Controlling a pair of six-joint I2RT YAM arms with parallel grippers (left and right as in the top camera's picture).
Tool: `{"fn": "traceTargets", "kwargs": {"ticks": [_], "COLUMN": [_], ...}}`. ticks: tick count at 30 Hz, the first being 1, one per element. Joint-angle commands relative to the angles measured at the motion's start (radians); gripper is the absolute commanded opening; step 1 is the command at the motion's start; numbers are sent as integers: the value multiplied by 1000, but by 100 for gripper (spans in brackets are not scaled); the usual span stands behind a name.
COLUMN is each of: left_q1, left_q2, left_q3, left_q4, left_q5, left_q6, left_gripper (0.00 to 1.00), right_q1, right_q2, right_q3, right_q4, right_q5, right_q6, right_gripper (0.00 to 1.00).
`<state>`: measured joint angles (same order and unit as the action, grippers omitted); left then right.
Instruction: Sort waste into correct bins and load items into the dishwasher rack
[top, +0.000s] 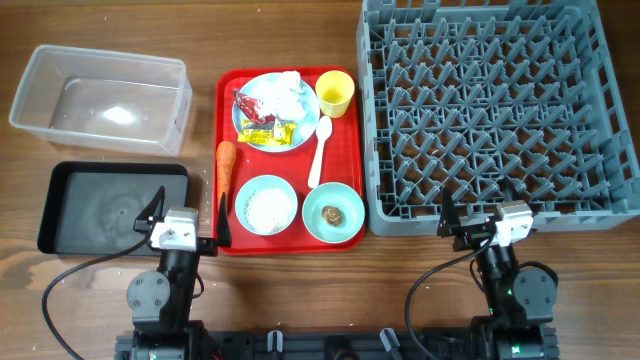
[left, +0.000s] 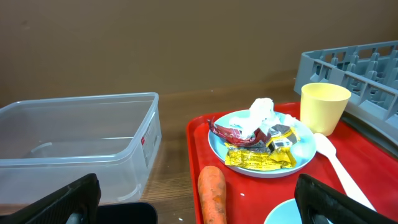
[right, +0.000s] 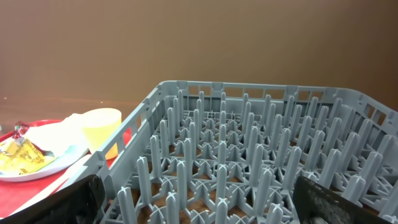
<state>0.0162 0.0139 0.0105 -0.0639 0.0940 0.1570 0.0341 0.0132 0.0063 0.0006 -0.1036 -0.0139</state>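
Both jaws stand spread wide and empty at the counter's near edge: left between black tray (top: 70, 200) and red tray (top: 350, 150), right before the rack (top: 372, 150). The carrot (left: 212, 191), likely stiff and light, lies nearest along the red tray's left rim; pinch it mid-length. Wrappers (left: 258, 158) and tissue (left: 261, 109) on the plate (left: 267, 173) look soft and crushable; take them from above. The tub (left: 81, 124) stands open, well left.

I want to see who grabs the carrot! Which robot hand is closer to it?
Left. The left gripper is right beside the carrot; the right gripper is far off past the red tray, by the dishwasher rack.
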Motion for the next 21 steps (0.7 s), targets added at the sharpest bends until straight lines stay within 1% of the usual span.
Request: {"fn": "traceTargets", "kwargs": {"ticks": [1,12,15,18,21], "left_q1": [3,3,3,3,3], "left_q2": [-7,-7,-7,-7,0], "left_q3": [-5,-5,6,88,198], "left_q4": [-6,-5,-13,-118,-254], "left_q5": [-2,-2,10,14,20], "left_q6": [16,15,-19,-95,-108], "left_gripper": [100,100,100,100,100], "right_q1": [2,2,2,2,2], "right_q2": [3,3,3,3,3], "right_q3": [-1,-1,-1,-1,-1], "right_q4": [6,6,6,6,6], "right_q5": [2,2,2,2,2], "right_q6": [-12,-11,-11,-12,-11], "right_gripper": [100,100,100,100,100]}}
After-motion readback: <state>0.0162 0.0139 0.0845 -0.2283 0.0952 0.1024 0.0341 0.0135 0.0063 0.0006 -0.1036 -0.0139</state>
